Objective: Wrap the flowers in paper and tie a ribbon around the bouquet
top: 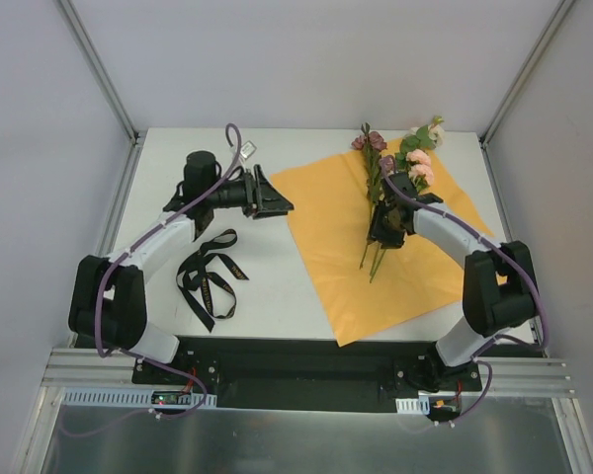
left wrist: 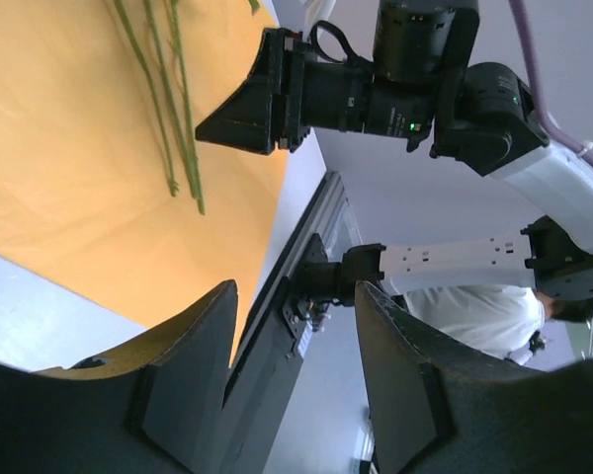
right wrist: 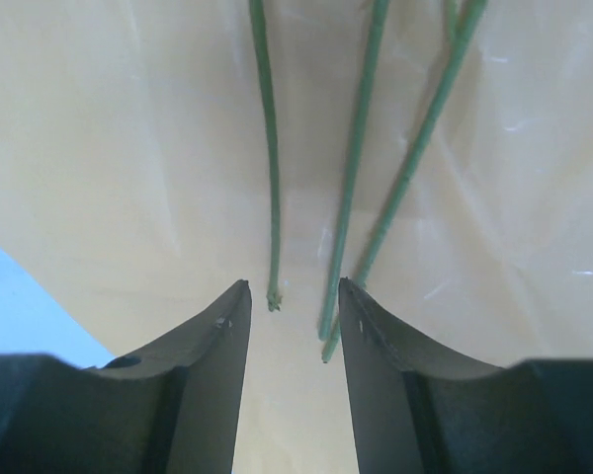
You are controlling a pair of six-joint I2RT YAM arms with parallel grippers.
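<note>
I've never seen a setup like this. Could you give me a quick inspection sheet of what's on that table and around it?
Surface: white table, bearing the paper and ribbon.
Job's things: large bright orange paper sheet lying flat, unwrapped; pink and mauve flowers lying on it, blooms past its far edge; long black ribbon loose on the table, left of the paper, untied.
Clutter: nothing seen.
Grippers: left gripper open, empty, near the paper's left corner; right gripper open at the stem ends, gripping nothing.
Cables: purple cables run along both arms.
Surroundings: white walls; metal rail at the near edge.
</note>
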